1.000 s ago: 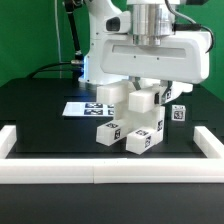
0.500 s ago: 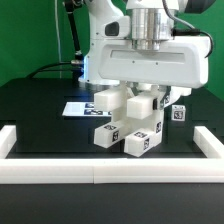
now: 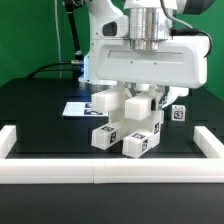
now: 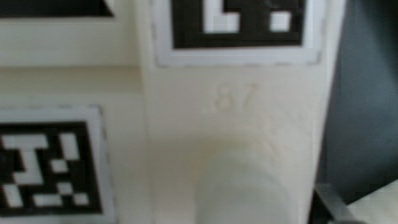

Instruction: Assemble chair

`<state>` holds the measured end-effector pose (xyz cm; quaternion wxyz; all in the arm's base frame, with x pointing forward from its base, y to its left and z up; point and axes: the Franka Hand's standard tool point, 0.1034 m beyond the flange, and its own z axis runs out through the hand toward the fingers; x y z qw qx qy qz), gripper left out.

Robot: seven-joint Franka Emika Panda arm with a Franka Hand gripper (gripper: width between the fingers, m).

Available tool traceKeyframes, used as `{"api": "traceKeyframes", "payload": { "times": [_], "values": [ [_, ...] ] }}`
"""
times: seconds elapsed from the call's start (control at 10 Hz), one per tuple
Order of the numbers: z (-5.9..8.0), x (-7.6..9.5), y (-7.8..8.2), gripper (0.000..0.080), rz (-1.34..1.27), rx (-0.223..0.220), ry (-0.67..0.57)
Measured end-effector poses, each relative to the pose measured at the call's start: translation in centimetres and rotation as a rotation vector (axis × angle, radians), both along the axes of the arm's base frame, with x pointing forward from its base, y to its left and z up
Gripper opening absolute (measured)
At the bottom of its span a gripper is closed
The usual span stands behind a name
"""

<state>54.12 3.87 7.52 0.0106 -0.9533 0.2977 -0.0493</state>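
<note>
Green curtain at the back, and in front of it a black tabletop (image 3: 35,125) fenced along its front edge and both side edges by a white border rail (image 3: 100,172). The fingers (image 3: 156,94) are down over the middle of the tabletop, mostly hidden under the arm's wide white wrist housing (image 3: 150,62) and right at the top of a white block. From here I cannot tell whether they clamp it or only straddle it. The wrist view is filled by a white panel face (image 4: 231,140), very close, with black-and-white tags on it. The chair parts (image 3: 130,128) are bunched mid-tabletop, touching one another, tagged faces toward the front edge. A small tagged cube (image 3: 178,113) stands apart toward the exterior view's right. The marker board (image 3: 75,108) lies flat toward the exterior view's left, just behind the bunch. Bare black surface runs between the bunch and the rail at the front and both sides. The arm comes straight down, wrist vertical.
</note>
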Motion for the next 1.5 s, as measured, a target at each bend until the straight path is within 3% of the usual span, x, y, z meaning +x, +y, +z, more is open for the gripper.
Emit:
{"api": "traceKeyframes", "payload": {
  "times": [0.3, 0.5, 0.9, 1.5],
  "values": [
    [0.0, 0.0, 0.0, 0.0290, 0.000, 0.000, 0.001],
    [0.0, 0.0, 0.0, 0.0571, 0.000, 0.000, 0.001],
    [0.0, 0.0, 0.0, 0.0648, 0.001, 0.000, 0.001],
    [6.3, -0.6, 2.1, 0.0649, -0.006, 0.076, -0.007]
  ]
}}
